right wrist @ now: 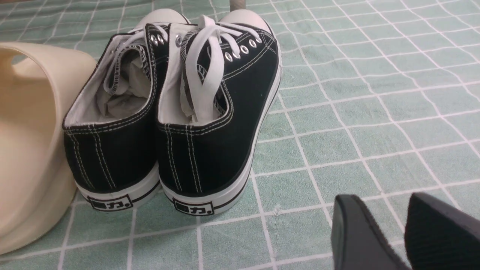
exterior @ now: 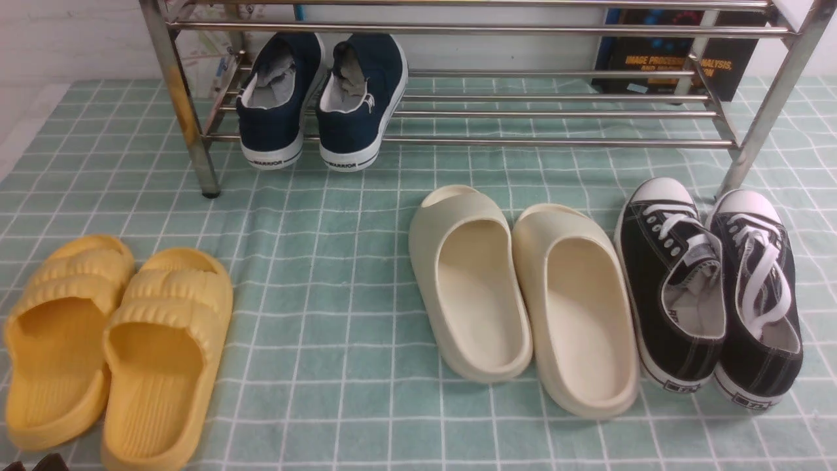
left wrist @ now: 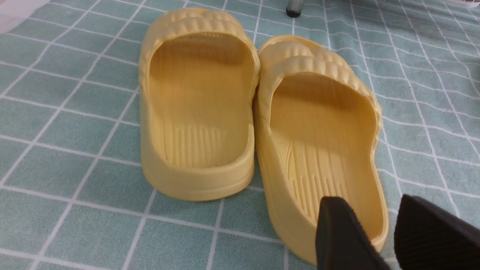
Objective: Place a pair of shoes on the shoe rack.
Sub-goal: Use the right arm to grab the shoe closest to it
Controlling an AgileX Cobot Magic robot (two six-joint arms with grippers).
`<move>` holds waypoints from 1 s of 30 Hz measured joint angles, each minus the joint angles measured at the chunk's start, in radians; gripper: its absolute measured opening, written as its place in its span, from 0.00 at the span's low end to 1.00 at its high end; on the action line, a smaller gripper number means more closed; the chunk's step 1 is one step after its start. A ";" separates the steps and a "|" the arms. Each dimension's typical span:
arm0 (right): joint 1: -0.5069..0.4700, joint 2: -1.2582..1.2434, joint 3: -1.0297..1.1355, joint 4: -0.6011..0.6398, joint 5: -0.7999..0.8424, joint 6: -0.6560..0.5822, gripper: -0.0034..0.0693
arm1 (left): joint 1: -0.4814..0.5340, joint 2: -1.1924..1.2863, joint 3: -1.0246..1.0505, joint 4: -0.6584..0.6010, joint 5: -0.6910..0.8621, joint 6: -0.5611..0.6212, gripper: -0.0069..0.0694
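My right end effector [right wrist: 378, 210] hangs released, empty, on the near side of the sneakers [right wrist: 210, 150]; my left end effector [left wrist: 369, 213], also released, hovers over a yellow slipper [left wrist: 322, 123]. The sneakers stand on the tabletop [right wrist: 356, 112] before the rack [exterior: 471, 140]. I should pinch both touching heel collars together

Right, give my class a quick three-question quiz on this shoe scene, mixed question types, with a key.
1. True or false: the black sneakers already sit on the shoe rack.
2. What lies just ahead of the left gripper? A) yellow slippers B) black sneakers C) shoe rack
3. Fill in: the pair on the rack is coloured ____.
Key: 1 false; 2 A; 3 navy.
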 joint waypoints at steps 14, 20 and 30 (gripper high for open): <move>0.000 0.000 0.000 -0.027 0.000 0.000 0.38 | 0.000 0.000 0.000 0.000 0.000 0.000 0.40; 0.000 0.000 0.000 -0.073 -0.001 0.048 0.38 | 0.000 0.000 0.000 0.000 0.000 0.000 0.40; 0.000 0.000 0.007 0.239 -0.116 0.479 0.38 | 0.000 0.000 0.000 0.000 0.000 0.000 0.40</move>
